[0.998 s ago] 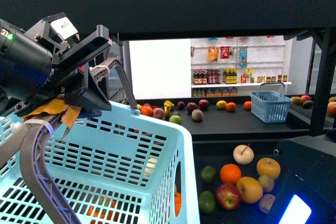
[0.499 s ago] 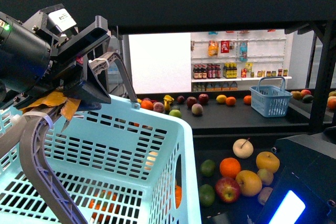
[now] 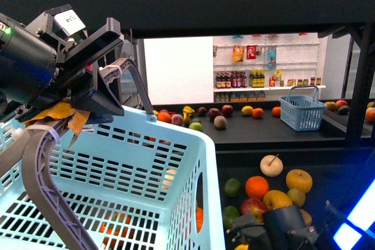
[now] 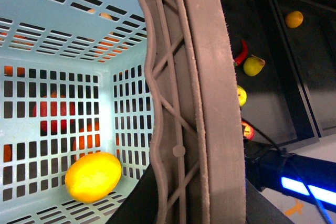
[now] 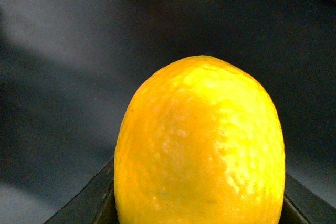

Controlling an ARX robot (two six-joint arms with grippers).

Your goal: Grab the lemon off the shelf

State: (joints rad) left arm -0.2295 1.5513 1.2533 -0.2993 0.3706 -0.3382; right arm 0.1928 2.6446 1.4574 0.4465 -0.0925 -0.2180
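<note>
Right gripper (image 3: 253, 235), low beside the pale blue slotted plastic basket (image 3: 187, 136) — closed on the bright yellow oval lemon (image 5: 199, 145), barely showing in front view. Left gripper (image 3: 111, 77) clamped around that basket's grey ribbed handle (image 4: 194, 103); fingertips hidden.

Holds the pale blue slotted plastic basket (image 3: 176, 162) at left, yellow oval fruit (image 4: 93, 177) inside. Grips the small yellow dimpled lemon (image 5: 199, 145) right of it, before the fruit heap (image 3: 256, 187) on the black metal-framed shelf (image 3: 358, 86).
</note>
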